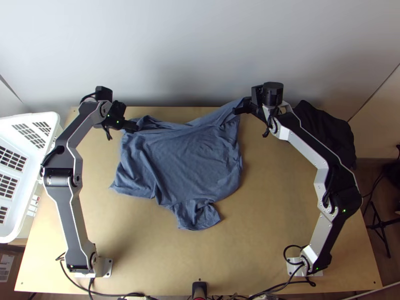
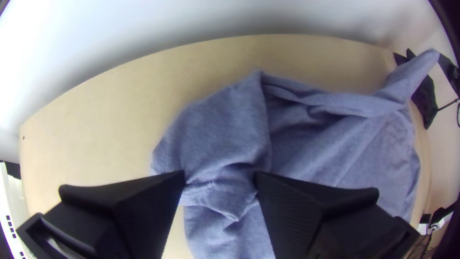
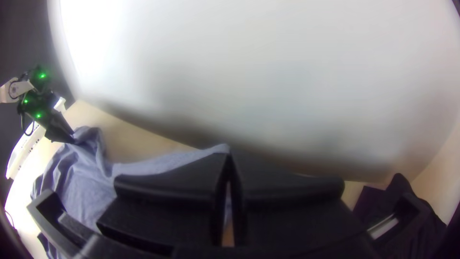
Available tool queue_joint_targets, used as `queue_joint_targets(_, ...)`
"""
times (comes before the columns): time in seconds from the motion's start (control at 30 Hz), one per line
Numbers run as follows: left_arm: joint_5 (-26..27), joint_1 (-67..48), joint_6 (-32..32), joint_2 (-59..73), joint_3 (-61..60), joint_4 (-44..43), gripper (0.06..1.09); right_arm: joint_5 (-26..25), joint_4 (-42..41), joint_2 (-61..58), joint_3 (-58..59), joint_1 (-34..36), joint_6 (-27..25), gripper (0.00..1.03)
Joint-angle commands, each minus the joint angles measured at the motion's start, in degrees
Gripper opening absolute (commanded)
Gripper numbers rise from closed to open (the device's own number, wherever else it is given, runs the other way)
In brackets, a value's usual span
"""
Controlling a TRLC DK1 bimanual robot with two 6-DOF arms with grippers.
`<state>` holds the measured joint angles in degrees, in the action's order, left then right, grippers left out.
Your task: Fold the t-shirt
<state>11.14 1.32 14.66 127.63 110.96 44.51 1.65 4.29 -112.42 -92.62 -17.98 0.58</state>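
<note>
T-shirt [image 1: 190,155]: And lies spread, blue-grey and well rumpled, over the far half of the counter [image 1: 280,200], slightly left of its middle. Carries long wrinkles through the body and runs close to the far edge.
Left hand [image 1: 131,126]: Here, over toward the far left corner of the counter, stands open, fingers well apart in the left wrist view! Has a bunched bit of the t-shirt between the fingertips, but is not clamped on it.
Right hand [image 1: 240,108]: And over by the far edge, right of middle, is closed tight, fingertips together. Has hold of a corner of the t-shirt, pinched right at the tips.
Held corner [image 2: 412,79]: Rises off the counter to the right hand, pulled out into a narrow point.
Far side of the t-shirt: Runs between the two hands in loose, uneven folds, gathered near the left hand.
Near side of the t-shirt: Pokes out in a short, sleeve-like flap [image 1: 197,215] toward the near edge, lying flat with a few creases.
Black cloth [image 1: 327,130]: Sits heaped at the far right corner, partly behind the right arm [image 1: 310,150].
White basket [image 1: 50,118]: Stands by the left edge, slotted sides in sight, partly behind the left arm [image 1: 75,215].
Cables [image 1: 135,295]: Trail along the near edge.
</note>
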Motion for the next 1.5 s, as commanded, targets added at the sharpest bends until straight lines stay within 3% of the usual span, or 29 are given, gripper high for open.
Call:
queue_joint_targets(0.0,0.3,0.7,1.6,0.1,-0.4,-0.6,0.14,-0.9,-0.1,-0.2,-0.2,-0.1,0.0,0.03)
queue_joint_targets(0.07,0.3,0.7,1.7,0.2,-0.7,-0.7,0.09,-0.9,-0.1,-0.2,-0.1,-0.1,0.0,0.03)
queue_joint_targets(0.37,0.3,1.8,1.2,-0.5,-0.4,-1.5,0.09,-1.4,-0.1,0.0,-0.1,-0.3,0.0,0.03)
queue_joint_targets(0.53,0.3,3.0,-2.3,-0.9,3.7,-1.9,0.09,-1.5,-0.1,1.1,-0.5,-0.1,0.4,0.03)
queue_joint_targets(0.8,0.5,4.2,-9.8,-3.7,10.2,-3.5,0.09,-1.8,0.0,5.5,-3.1,1.7,2.2,0.03)
queue_joint_targets(1.03,3.4,6.7,-21.5,-10.6,10.2,-7.7,0.09,-3.4,1.2,11.5,-5.0,2.3,6.2,0.03)
queue_joint_targets(1.17,8.7,8.1,-27.7,-18.6,6.5,-8.4,0.09,-3.4,3.7,18.4,-5.3,0.6,9.2,0.03)
queue_joint_targets(1.47,11.0,8.4,-34.7,-41.1,-6.1,-15.2,0.09,-3.8,13.3,33.4,-8.7,-1.7,11.3,0.03)
